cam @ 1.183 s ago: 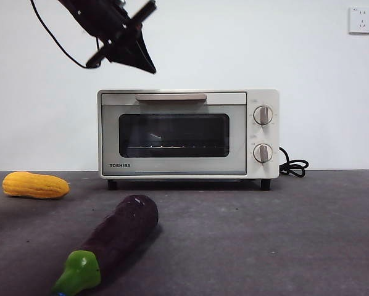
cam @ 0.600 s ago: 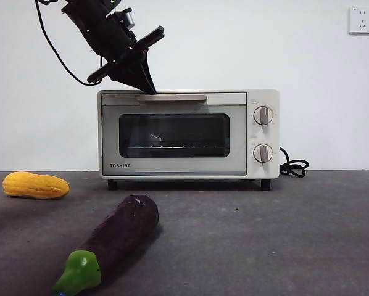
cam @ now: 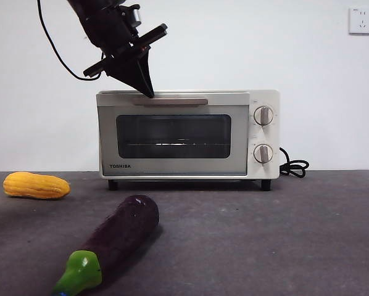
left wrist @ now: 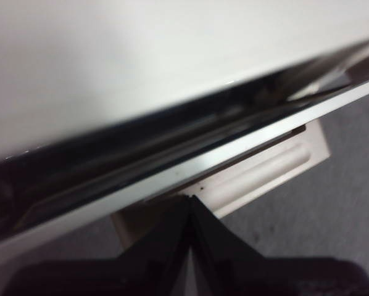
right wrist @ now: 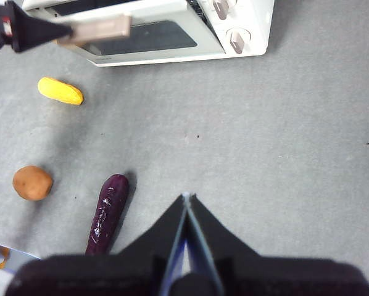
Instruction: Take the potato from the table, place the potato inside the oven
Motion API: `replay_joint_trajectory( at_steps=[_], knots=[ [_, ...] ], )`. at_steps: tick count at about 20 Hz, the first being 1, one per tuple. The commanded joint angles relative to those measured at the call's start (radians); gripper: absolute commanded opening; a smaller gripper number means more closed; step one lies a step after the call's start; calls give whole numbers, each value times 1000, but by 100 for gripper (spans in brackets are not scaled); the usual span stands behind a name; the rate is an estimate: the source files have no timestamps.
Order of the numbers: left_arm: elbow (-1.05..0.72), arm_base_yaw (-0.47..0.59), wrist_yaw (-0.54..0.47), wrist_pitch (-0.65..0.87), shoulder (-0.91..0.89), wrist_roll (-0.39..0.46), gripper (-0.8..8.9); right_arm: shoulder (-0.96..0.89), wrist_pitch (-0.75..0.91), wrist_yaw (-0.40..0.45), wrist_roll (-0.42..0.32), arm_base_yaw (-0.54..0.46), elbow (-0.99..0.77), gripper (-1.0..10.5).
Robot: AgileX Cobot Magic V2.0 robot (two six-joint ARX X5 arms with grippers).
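**A:** How far along are you?

**B:** Early. The potato (right wrist: pixel 32 183) sits on the table (right wrist: pixel 283 142), untouched, well apart from the oven (cam: pixel 187 134). Your left gripper (cam: pixel 149 92) is at the left end of the door handle (cam: pixel 171 101), jaws pressed together with nothing between them, tips hooked just behind the bar. The door looks barely cracked at its top edge, so opening it, picking up the potato and loading it all remain.

**A:** And your right gripper (right wrist: pixel 187 200)?

**B:** It hangs high over the table, jaws closed on nothing.

**A:** Which view helps most?

**B:** The right wrist view alone shows the potato properly, near the eggplant (right wrist: pixel 107 213) and corn (right wrist: pixel 60 90); the front view misses it. Both wrist views show the dark gap at the door.
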Motion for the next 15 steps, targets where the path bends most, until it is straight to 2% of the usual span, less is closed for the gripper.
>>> replay_joint_trajectory(
  at_steps=[1,4,8,12,15],
  knots=[
    [-26,-20,-100,-79,40,65,-6,0,2,-3,-11,0,5,1],
    [-26,-45,-170,-125,40,90,-6,0,2,-3,-16,0,5,1],
    [-27,-66,-171,-166,40,99,-6,0,-5,-3,-20,0,5,1],
    [-28,-91,-220,-192,40,99,-6,0,-46,-3,-65,0,5,1],
    [-28,-101,-220,-200,40,98,-7,0,-53,-3,-71,0,5,1]
  ],
)
